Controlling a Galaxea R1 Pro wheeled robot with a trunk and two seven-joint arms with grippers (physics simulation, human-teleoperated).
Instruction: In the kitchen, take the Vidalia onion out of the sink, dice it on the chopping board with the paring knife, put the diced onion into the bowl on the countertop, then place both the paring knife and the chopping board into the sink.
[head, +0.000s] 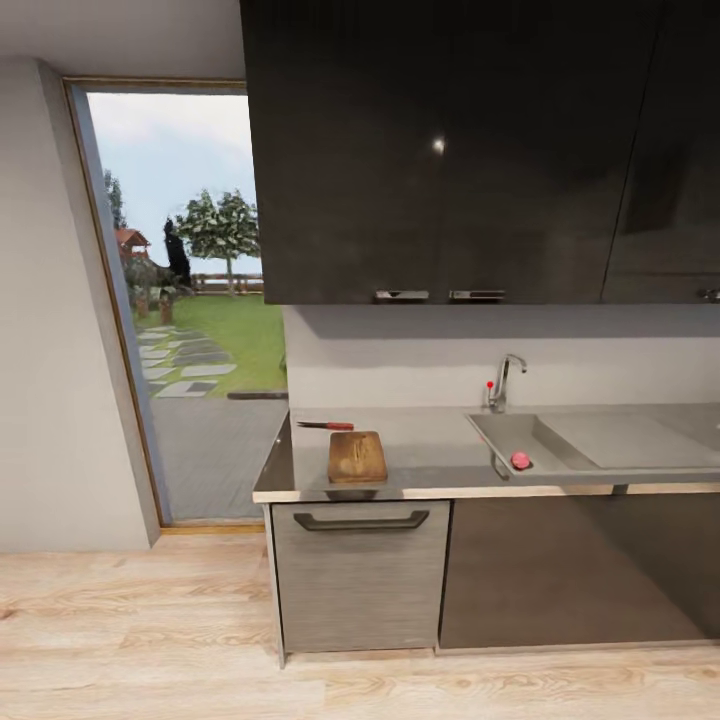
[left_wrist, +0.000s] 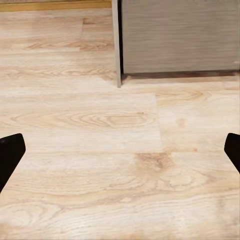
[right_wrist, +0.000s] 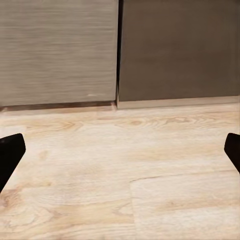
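Countertop (head: 440, 450): board (head: 357, 457), knife (head: 326, 426) behind it. Sink (head: 560, 440): onion (head: 520, 460). Left gripper (left_wrist: 120, 150), right gripper (right_wrist: 120, 150): spread wide, empty, above floor (left_wrist: 90, 150).

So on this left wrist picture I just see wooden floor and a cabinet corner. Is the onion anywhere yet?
Observer: Yes, the head view shows the Vidalia onion lying in the sink, near its front edge.
Operator: And something to cut it with?
Observer: The paring knife lies on the countertop, just behind the chopping board.
Operator: Is the other arm carrying anything?
Observer: No, the right fingers are wide apart over the floor.
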